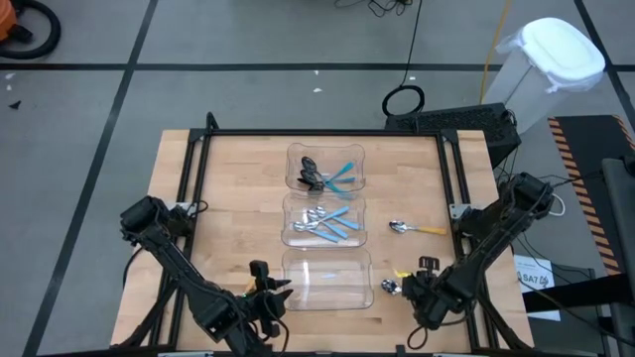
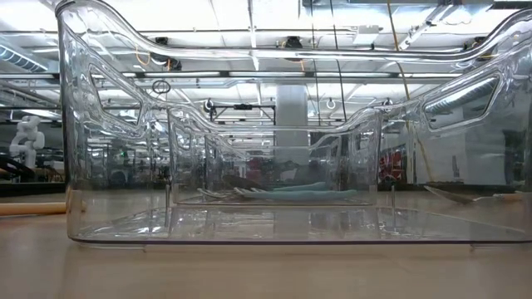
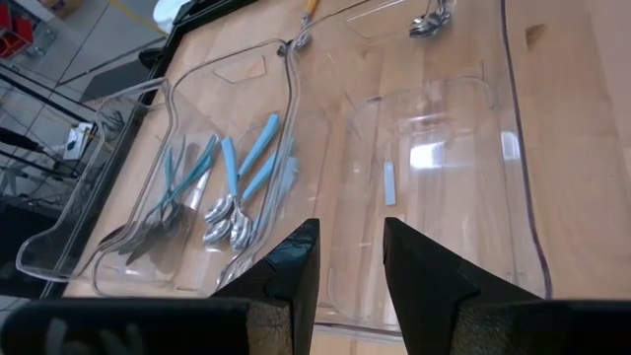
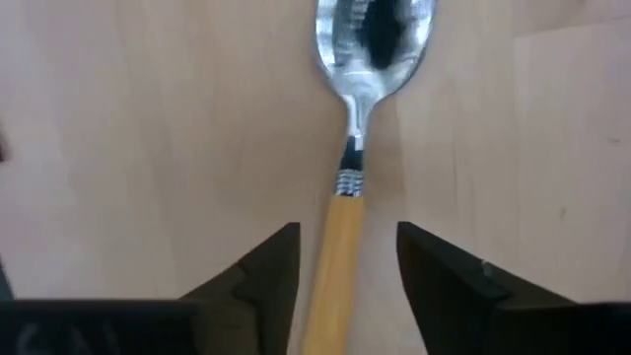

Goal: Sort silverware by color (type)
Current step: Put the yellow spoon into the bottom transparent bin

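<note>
Right claw (image 4: 347, 286) stood over orange-handled spoon (image 4: 345, 217) on desk (image 1: 228, 198), just beside near empty bin (image 1: 327, 281). Fingers parted narrowly, handle lying between them, apparently not gripped. Second orange spoon (image 1: 415, 229) lay on desk near middle bin (image 1: 324, 220). Blue-handled spoons already in middle and far bins.

Judgement for good grasp: centre handle between fingers, close on handle rather than bowl, lift level, clear bin wall before release.

Left claw (image 3: 350, 271) waited near desk edge, partly open, holding nothing.
</note>
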Motion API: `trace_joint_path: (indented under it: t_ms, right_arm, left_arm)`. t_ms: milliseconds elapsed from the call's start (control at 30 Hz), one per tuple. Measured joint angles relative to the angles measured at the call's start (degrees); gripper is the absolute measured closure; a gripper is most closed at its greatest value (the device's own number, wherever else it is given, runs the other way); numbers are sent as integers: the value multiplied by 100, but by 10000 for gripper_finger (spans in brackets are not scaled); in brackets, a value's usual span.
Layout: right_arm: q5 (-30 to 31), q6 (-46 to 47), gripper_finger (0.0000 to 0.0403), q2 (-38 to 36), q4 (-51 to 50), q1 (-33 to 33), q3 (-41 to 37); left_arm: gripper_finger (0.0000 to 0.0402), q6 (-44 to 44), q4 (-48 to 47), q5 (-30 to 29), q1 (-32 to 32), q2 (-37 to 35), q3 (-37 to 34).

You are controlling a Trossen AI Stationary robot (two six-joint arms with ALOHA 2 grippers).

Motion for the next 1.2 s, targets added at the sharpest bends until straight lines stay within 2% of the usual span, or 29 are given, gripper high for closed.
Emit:
trace_joint_path:
  t_ms: [233, 733, 867, 1100, 1200]
  right_arm:
    - [321, 282, 212, 55, 156, 137, 0]
    - [339, 254, 223, 852, 175, 82, 29]
    - [273, 252, 255, 1006, 181, -4, 26]
    - [195, 257, 355, 1045, 195, -62, 19]
    - [196, 257, 365, 1046, 191, -62, 13]
  left_arm:
    - [286, -28, -2, 1, 0, 0, 0]
    - [286, -47, -3, 1, 0, 0, 0]
    - [286, -51, -1, 2, 0, 0, 0]
    - [286, -70, -2, 1, 0, 0, 0]
    - [286, -72, -3, 1, 0, 0, 0]
